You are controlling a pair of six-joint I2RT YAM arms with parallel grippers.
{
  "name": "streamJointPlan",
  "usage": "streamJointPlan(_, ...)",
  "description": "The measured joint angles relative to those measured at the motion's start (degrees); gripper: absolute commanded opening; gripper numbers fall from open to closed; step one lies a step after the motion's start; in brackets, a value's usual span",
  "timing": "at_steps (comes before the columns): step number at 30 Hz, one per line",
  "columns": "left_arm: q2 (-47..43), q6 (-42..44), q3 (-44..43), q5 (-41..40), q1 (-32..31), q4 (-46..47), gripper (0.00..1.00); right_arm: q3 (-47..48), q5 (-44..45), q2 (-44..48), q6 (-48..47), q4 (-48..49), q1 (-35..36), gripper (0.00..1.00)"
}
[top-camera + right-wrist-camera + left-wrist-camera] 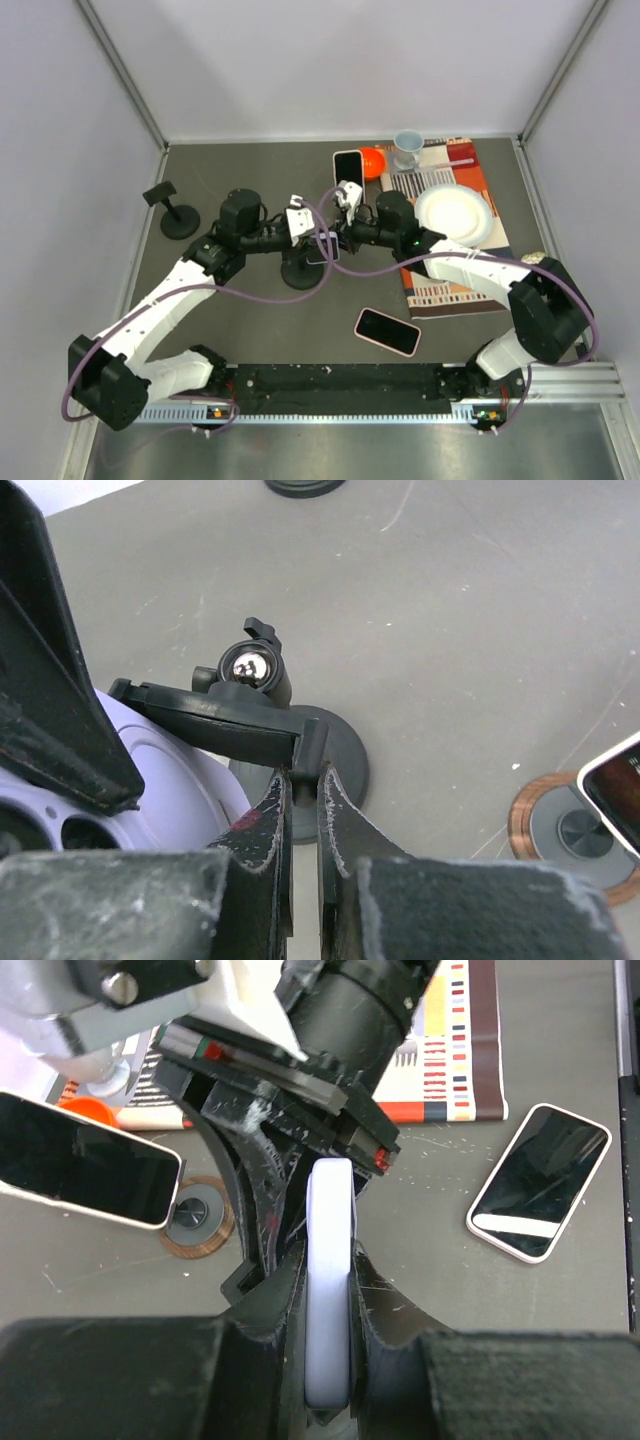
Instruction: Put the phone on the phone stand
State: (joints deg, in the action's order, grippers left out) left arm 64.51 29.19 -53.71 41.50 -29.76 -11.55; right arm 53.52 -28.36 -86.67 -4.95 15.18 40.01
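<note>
The phone [330,1200], in a pale lavender-white case, is held on edge above the table centre, clamped between the fingers of the left gripper [328,1260]. The phone stand [250,715] is black, with a round base, a ball joint and a flat cradle plate. It stands upright just beside the phone, with the plate's edge pinched by the right gripper [303,775].

left end effector [328,1260]: clamped | right end effector [305,780]: clamped
</note>
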Motion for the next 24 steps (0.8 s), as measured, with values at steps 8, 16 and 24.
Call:
streamJointPlan(8, -1.3, -7.3, 0.0, -12.3, -0.9, -0.8, 0.0, -2.2, 18.4, 1.9, 7.0, 2.4, 4.6, 0.0)
streamJointPlan(16, -3.5, -15.4, 1.6, -29.5, -4.8, 0.8, 0.0, -1.8, 31.0, 1.0, 12.3, 3.5, 8.3, 0.0)
streamJointPlan(24, -3.5, -25.9, 1.5, -40.8, -6.1, 1.3, 0.0, 0.4, 35.4, -1.1, 15.8, 3.1, 9.5, 0.0)
